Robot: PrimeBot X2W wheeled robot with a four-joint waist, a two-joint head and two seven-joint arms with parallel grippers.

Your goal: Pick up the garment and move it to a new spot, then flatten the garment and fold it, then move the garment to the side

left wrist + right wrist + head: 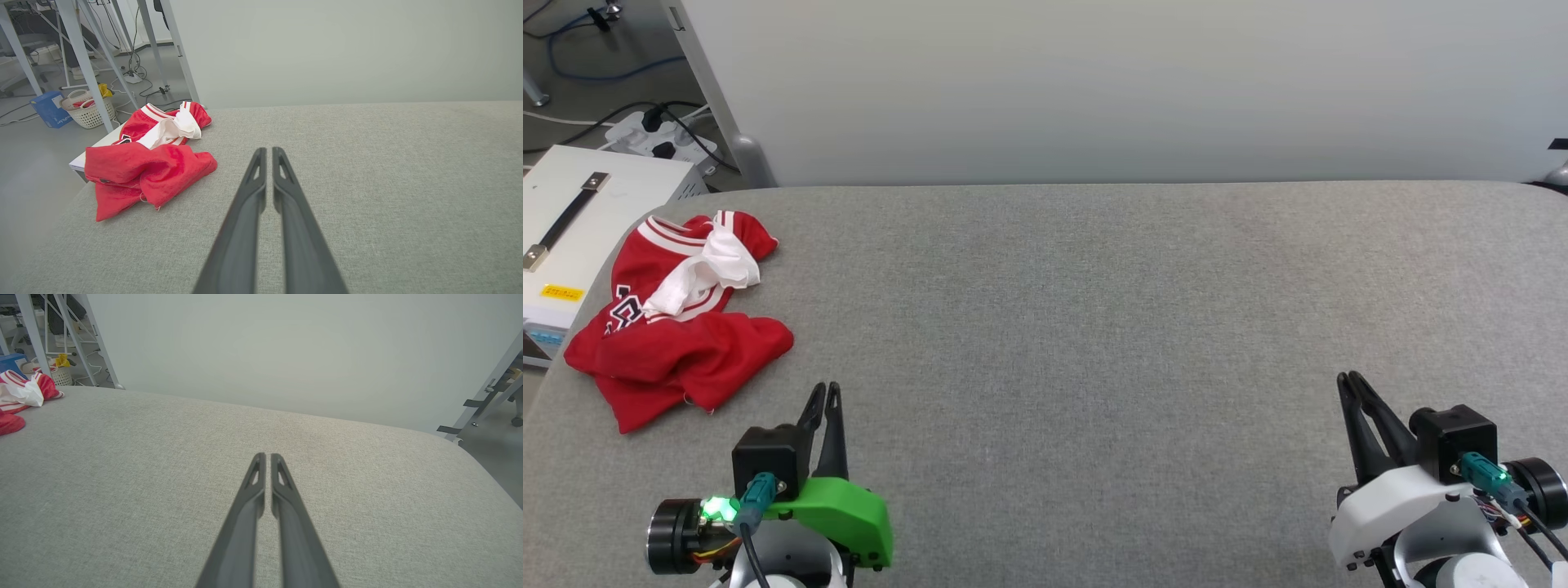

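Two pairs of dark fingers sit at the desk's near edge. The left fingers (833, 404) are toward the near left corner and the right fingers (1352, 392) toward the near right. Each pair is drawn in to a thin slit and holds nothing, which shows along the left fingers (261, 154) and the right fingers (260, 458) in the wrist views. Both pairs hang over bare grey fabric and point toward the far edge.

The desk (1094, 327) is covered in a woven grey cloth with rounded corners.

Beyond the left fingers, apart from them and off to their left, the garment (678, 327) lies crumpled in a heap against the left edge, toward the far left corner. Its nearer half is a bunched fold of plain red cloth. A white sleeve is twisted across the top of the heap, and red-and-white striped trim shows at the far end. Part of a black, white-edged letter peeks out at the left side. In the left wrist view the garment (151, 163) reaches right to the left edge of the desk (367, 183). In the right wrist view the garment (20, 396) is at the far left of the desk (163, 457), partly out of view.

Past the far edge stands a plain pale wall (1094, 82). Beside the left edge sits a white case (596, 212) with a black strap handle and a yellow label. Farther back are a white power strip (658, 135) with dark plugs, a blue cable (596, 65) on the floor, pale metal frame legs (81, 61), a white basket (88, 112) and a blue box (51, 109).
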